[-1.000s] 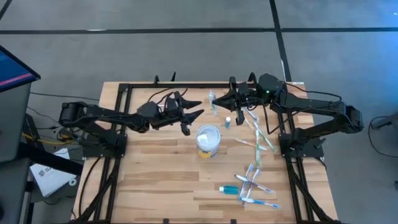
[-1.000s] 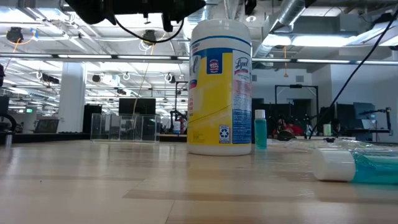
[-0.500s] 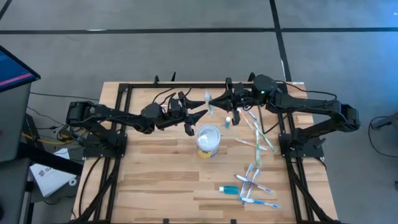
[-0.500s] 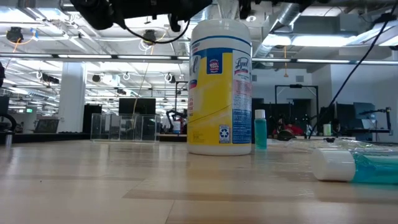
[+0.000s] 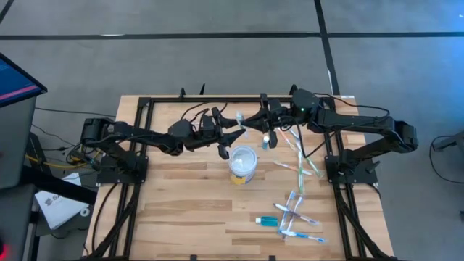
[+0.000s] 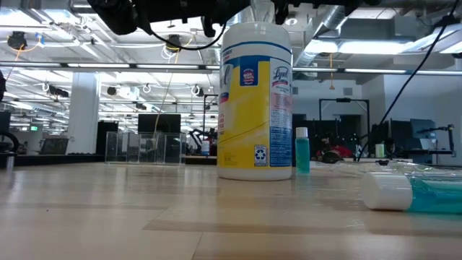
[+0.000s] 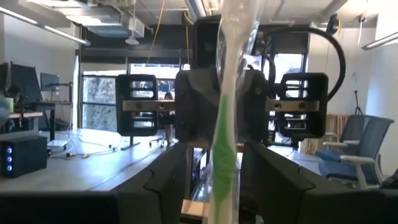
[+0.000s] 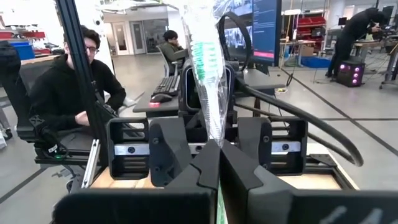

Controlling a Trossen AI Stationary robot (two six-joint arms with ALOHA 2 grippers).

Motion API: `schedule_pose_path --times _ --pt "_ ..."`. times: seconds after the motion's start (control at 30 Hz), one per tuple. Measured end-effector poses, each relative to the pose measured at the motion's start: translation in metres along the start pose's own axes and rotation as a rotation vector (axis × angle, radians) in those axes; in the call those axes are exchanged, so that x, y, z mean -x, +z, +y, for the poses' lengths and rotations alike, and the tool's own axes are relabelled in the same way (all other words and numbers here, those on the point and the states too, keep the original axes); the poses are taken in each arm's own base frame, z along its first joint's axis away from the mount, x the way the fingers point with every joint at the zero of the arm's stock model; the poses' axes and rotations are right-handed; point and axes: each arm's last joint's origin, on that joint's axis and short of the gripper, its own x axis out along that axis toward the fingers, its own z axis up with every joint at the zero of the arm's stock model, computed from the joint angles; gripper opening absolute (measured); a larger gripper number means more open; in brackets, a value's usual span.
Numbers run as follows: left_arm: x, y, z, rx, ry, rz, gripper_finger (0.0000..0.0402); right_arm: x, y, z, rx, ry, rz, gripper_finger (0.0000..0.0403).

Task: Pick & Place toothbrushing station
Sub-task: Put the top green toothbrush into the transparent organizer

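Observation:
My right gripper (image 8: 216,149) is shut on a toothbrush (image 8: 205,68) in a clear wrapper, with green bristles. It holds the brush in the air over the table's far middle (image 5: 241,118). My left gripper (image 5: 236,129) faces it from the table's left. Its fingers are open and stand on either side of the brush's green handle (image 7: 222,155) without touching it. A see-through stand shows only in the low view, standing beyond the table's far edge. My right gripper pinches the wrapped toothbrush by its handle (image 8: 214,138), below the head, between its two shut fingers. The fingers come level from the table's right and lie across the brush. The brush stands roughly upright, head up, lifted clear of the table. Its handle reaches down below the fingers.
A yellow-banded wipes tub (image 5: 242,163) stands at mid-table, just nearer than both grippers. A small teal bottle (image 5: 266,141) stands right of it. Several wrapped toothbrushes (image 5: 301,163) lie along the right side, and a teal tube (image 5: 267,220) lies near the front.
Both grippers have closed in on each other over the table's far middle. The left one went toward the table's right and the right one toward its left with the toothbrush. The brush now stands between my left gripper's fingers.

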Motion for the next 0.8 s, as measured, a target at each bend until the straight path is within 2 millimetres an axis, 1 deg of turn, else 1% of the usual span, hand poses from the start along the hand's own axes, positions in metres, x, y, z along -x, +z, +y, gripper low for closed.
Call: schedule_pose_path --times 0.13,0.27,0.47,0.5,0.8 --pt "0.0001 0.0007 0.0 0.0 0.0 -0.002 0.0127 -0.0003 -0.0006 -0.0001 -0.001 0.0 0.003 0.0" --pt "0.0001 0.0005 0.0 0.004 -0.001 -0.001 0.0094 -0.0004 -0.0007 -0.0002 -0.002 0.0 0.004 0.0" --pt "0.0002 0.0 0.0 0.004 0.0 0.003 0.0021 -0.0004 -0.0011 -0.0002 -0.003 0.0 0.008 0.0" --pt "0.0003 -0.0002 0.0001 0.004 0.0 0.004 0.0014 -0.0004 -0.0012 -0.0002 -0.004 0.0 0.009 0.0" --pt "0.0005 -0.0009 -0.0004 0.01 0.001 0.014 0.0007 -0.0002 -0.0018 -0.0007 0.008 -0.002 0.015 0.0"
